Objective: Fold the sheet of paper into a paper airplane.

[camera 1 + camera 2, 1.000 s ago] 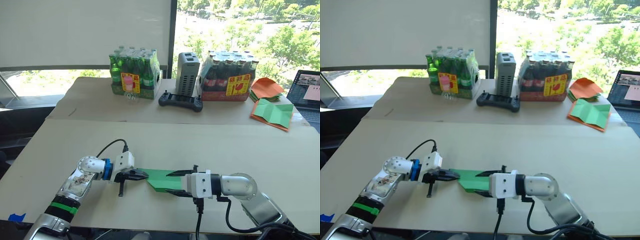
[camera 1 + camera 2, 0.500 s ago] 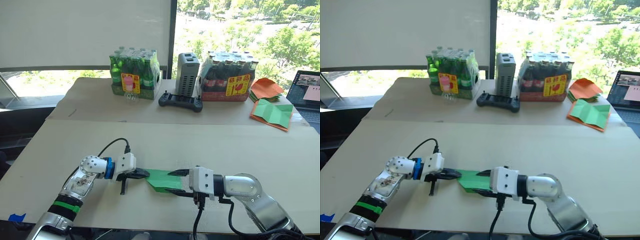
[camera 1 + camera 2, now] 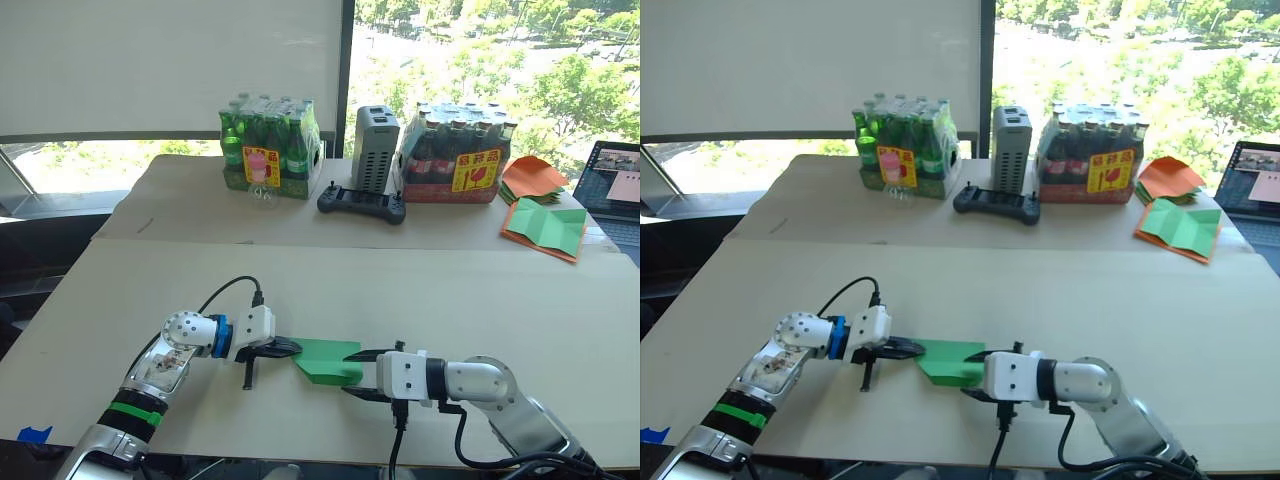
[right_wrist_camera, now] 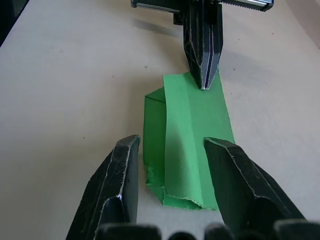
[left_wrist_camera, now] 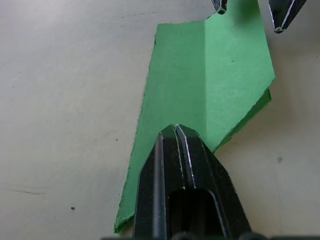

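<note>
The sheet of paper is bright green, folded into a narrow creased wedge, and lies flat on the near part of the table. My left gripper is shut, and its joined fingertips rest on top of the paper's left end. My right gripper is open at the paper's right end. One fingertip sits on each side of that end, and the fingers grip nothing. In the right wrist view the paper runs from between those fingers to the tip of the left gripper.
At the back of the table stand a pack of green bottles, a grey box, a black controller and a pack of dark bottles. Orange papers, a green sheet edged with orange and a laptop lie at the back right.
My right gripper has drawn back to the right, so its open fingers now reach only the paper's right end. The left gripper stays shut on the left end.
</note>
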